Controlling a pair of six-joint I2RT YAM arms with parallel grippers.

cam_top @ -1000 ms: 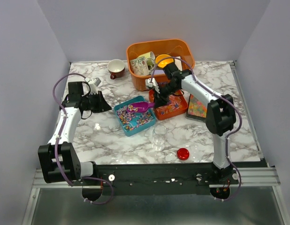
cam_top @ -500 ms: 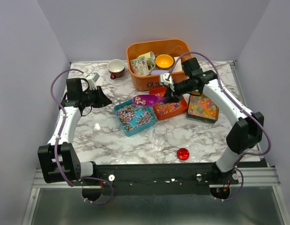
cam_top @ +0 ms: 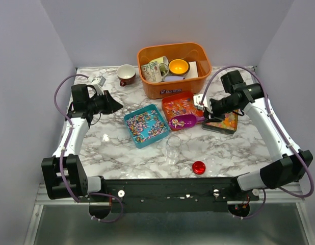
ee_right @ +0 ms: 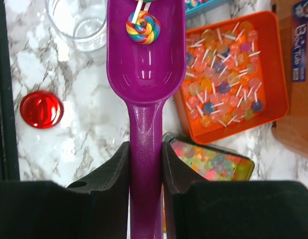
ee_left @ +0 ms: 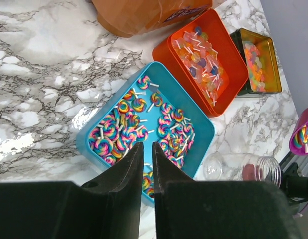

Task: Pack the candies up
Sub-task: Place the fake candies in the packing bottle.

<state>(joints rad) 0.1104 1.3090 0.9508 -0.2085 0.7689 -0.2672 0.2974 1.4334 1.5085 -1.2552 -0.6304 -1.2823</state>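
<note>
Rainbow swirl candies fill a blue tray [cam_top: 146,125], also in the left wrist view [ee_left: 144,124]. Colourful round lollipops fill an orange tray [cam_top: 180,106]. Glossy jelly beads fill a dark tin [cam_top: 225,121]. My right gripper [ee_right: 145,149] is shut on the handle of the purple scoop [ee_right: 145,55]. Rainbow candies lie in the scoop, whose tip is beside the clear jar [ee_right: 77,20]. In the top view the scoop [cam_top: 183,121] hovers at the orange tray's near edge, just beyond the jar [cam_top: 173,148]. My left gripper [ee_left: 147,149] is shut and empty, held left of the blue tray.
A red lid [cam_top: 199,167] lies on the marble near the jar. An orange bin [cam_top: 198,51] with a mug and a yellow bowl stands at the back. A red-brown cup [cam_top: 126,74] sits at the back left.
My right arm has swung the scoop from over the blue tray to the right and nearer, over the orange tray's near edge by the jar. The left arm barely moved.
</note>
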